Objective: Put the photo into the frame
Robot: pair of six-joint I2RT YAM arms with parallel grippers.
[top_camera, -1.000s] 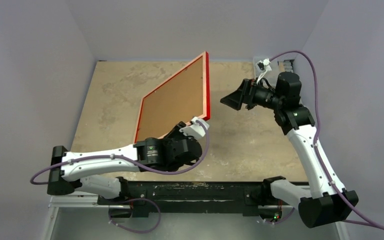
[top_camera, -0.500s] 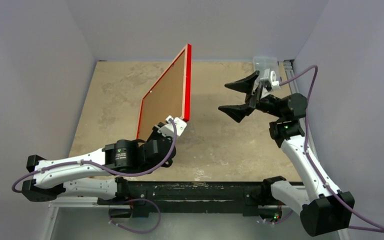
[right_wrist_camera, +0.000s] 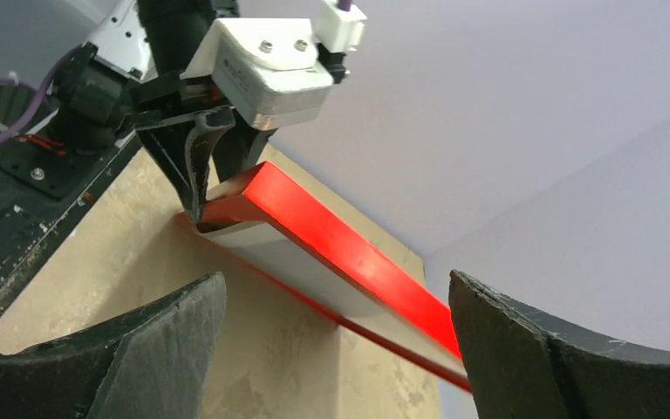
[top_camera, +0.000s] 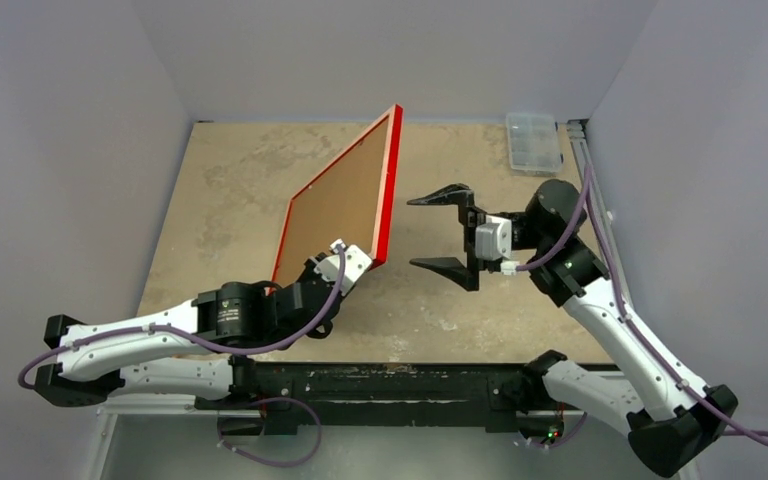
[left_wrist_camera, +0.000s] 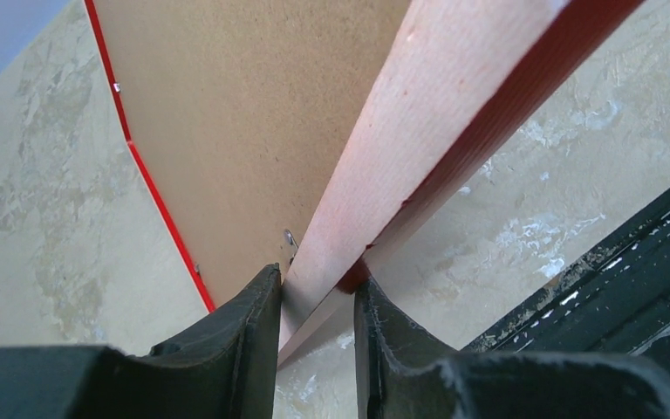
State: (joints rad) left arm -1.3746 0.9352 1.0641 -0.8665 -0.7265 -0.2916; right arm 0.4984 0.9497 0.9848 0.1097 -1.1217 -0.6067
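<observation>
Your counter [top_camera: 215, 190] is a mottled tan board running from the arm bases to the far wall. Above it you have the frame [top_camera: 345, 195] lifted clear of the surface and standing nearly on edge. Its copper-brown back is turned toward the left side and its bright red rim [top_camera: 388, 180] faces right. The far corner sits highest, and the near lower corner is in the grip of your left arm.

Your left gripper [top_camera: 345, 262] is clenched on that lower corner. In the left wrist view its two black fingers [left_wrist_camera: 244, 327] pinch the frame's thin edge [left_wrist_camera: 419, 113] between them. A small metal clip [left_wrist_camera: 290, 243] sits on the brown back, just beside them.

Your right gripper [top_camera: 440, 232] is released, with its jaws spread wide. It hovers near the red rim on the frame's right, not touching it. From the right wrist view, the frame's red edge [right_wrist_camera: 331, 231] lies between the spread fingers [right_wrist_camera: 140, 349] but farther off.

A small clear plastic box [top_camera: 534, 142] rests in the counter's far right corner.
</observation>
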